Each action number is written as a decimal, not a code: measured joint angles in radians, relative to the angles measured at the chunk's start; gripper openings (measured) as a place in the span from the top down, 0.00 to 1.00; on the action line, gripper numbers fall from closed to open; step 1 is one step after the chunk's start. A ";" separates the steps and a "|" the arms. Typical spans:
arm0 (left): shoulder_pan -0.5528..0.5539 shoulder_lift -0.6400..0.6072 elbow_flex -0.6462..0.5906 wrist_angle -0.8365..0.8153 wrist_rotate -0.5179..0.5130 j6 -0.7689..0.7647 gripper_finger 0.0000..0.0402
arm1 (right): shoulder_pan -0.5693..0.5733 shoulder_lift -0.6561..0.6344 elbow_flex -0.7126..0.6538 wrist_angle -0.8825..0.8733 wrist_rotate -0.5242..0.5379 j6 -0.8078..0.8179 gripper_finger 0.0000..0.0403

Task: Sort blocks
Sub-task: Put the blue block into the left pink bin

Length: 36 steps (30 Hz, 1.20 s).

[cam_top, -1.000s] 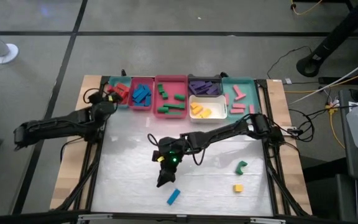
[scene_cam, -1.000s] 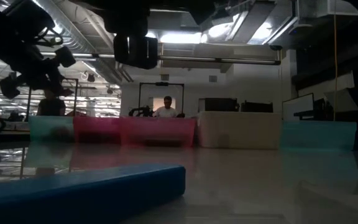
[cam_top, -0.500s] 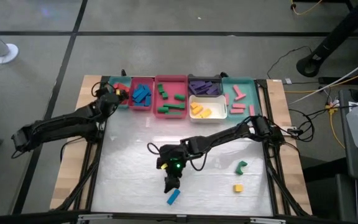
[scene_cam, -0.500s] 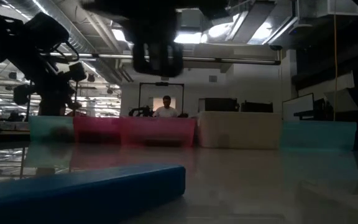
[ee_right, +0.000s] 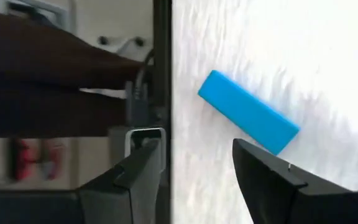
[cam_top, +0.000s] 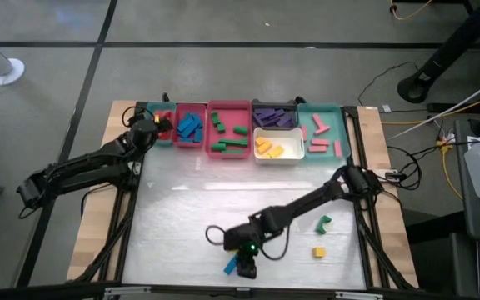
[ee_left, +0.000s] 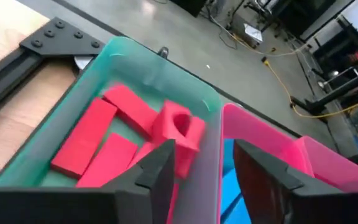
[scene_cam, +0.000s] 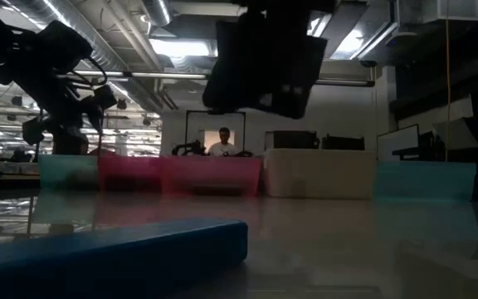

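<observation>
The left gripper (ee_left: 197,168) hangs over the teal tray (ee_left: 148,62), fingers released so the red arch block (ee_left: 179,127) joins the other reds. The right gripper (ee_right: 194,168), fingers spread, hovers beside the blue block (ee_right: 247,120) on the tabletop (cam_top: 182,208), well apart from that tray, seemingly ready to grasp.

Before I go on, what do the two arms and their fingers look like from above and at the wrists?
Both arms are dark, slim and jointed, with black cables alongside. The right gripper has a green light glowing behind it; the left gripper shows none. Each has two dark, flat, angular fingers.
</observation>
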 joint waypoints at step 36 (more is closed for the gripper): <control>-0.117 -0.002 0.001 0.004 0.531 0.111 0.61 | 0.061 0.081 0.000 -0.043 0.324 -0.560 0.51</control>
